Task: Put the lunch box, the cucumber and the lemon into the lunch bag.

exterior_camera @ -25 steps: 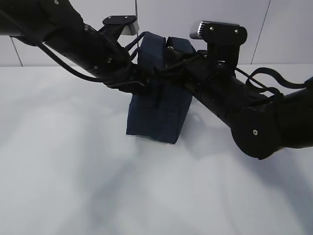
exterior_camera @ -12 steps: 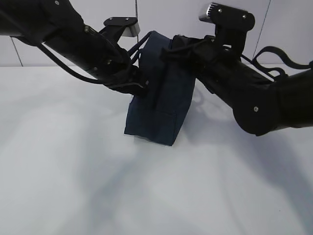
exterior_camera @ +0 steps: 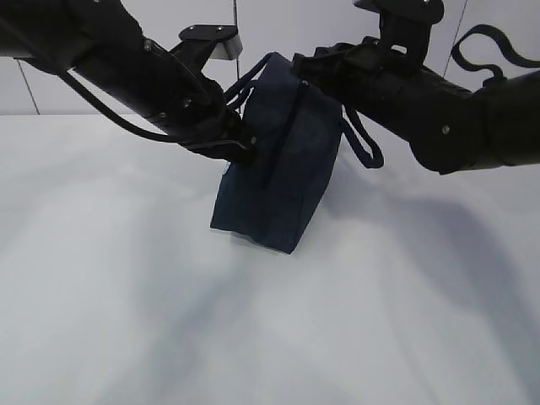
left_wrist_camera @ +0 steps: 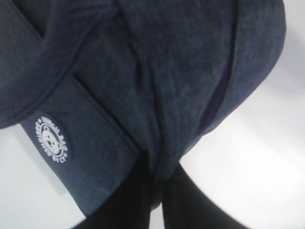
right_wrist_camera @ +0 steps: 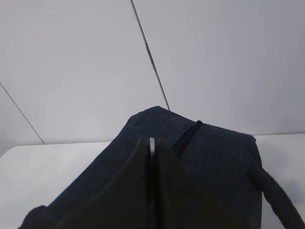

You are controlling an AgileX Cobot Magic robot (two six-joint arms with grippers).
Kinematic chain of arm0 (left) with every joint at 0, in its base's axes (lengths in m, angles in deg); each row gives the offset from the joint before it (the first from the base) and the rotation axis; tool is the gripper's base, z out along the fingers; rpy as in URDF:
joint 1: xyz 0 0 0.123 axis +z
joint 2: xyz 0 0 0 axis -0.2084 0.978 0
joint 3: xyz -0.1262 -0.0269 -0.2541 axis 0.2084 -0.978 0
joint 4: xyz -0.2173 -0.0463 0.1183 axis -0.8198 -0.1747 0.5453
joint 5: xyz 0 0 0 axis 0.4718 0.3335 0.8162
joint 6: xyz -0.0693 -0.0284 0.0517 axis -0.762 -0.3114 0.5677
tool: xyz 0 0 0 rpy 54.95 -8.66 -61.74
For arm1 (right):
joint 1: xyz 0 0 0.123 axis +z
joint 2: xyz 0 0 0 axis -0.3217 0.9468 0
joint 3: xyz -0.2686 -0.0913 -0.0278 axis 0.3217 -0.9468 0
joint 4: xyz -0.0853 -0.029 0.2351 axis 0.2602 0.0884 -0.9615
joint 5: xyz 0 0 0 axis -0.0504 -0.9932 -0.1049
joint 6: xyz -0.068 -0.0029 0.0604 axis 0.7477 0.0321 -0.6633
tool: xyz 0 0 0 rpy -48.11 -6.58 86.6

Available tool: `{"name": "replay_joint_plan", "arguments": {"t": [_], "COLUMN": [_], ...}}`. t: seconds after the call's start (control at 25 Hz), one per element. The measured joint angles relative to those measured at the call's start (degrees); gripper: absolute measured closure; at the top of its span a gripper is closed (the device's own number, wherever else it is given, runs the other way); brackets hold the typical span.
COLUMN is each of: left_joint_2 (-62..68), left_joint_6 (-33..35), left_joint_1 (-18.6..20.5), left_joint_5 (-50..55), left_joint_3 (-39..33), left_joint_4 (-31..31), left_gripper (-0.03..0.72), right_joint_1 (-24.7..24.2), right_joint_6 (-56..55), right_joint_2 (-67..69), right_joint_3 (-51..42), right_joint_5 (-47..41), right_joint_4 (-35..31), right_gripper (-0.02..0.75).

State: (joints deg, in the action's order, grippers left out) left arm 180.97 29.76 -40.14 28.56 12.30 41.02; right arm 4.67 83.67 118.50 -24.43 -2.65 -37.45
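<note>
The dark navy lunch bag stands tilted in the middle of the white table. My left gripper is shut on a fold of the bag's left side; in the left wrist view the fabric bunches between the black fingers. At the top edge of the bag, my right gripper is shut on the thin silvery ring pull. One loop handle hangs down on the right. The lunch box, the cucumber and the lemon are out of view.
The white table stretches bare in front of the bag, to its left and to its right. A pale panelled wall rises close behind it. Both black arms cross above the bag from either side.
The right arm has risen and drawn back to the right with the pull, and the bag's top now stands up taut. A handle has dropped to the right. The left jaws have closed on the bag.
</note>
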Motion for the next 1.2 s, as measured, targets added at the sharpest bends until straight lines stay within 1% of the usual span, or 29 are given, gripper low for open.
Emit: {"name": "replay_joint_plan", "arguments": {"t": [0.16, 0.56, 0.68, 0.92, 1.2], "left_joint_2": [-0.5, -1.1, -1.1, -1.1, -1.1], "left_joint_6": [0.1, 0.1, 0.3, 0.3, 0.4], "left_joint_1": [0.0, 0.0, -0.6, -3.0, -3.3], "left_joint_5": [1.1, 2.5, 2.5, 2.5, 2.5], "left_joint_3": [0.0, 0.0, 0.0, 0.0, 0.0], "left_joint_4": [0.7, 1.1, 1.6, 3.7, 3.7], "left_gripper": [0.692, 0.692, 0.692, 0.692, 0.692], "right_joint_1": [-1.1, -4.4, -5.4, -7.1, -9.5], "right_joint_6": [0.0, 0.0, 0.0, 0.1, 2.9], "right_joint_2": [1.0, 7.5, 9.5, 14.7, 20.1], "right_joint_3": [3.2, 16.5, 21.0, 31.6, 40.4], "right_joint_5": [-3.8, -18.0, -21.6, -29.8, -37.8], "right_joint_4": [-0.2, -0.4, -0.5, -0.2, 0.2], "right_gripper": [0.738, 0.738, 0.738, 0.738, 0.738]}}
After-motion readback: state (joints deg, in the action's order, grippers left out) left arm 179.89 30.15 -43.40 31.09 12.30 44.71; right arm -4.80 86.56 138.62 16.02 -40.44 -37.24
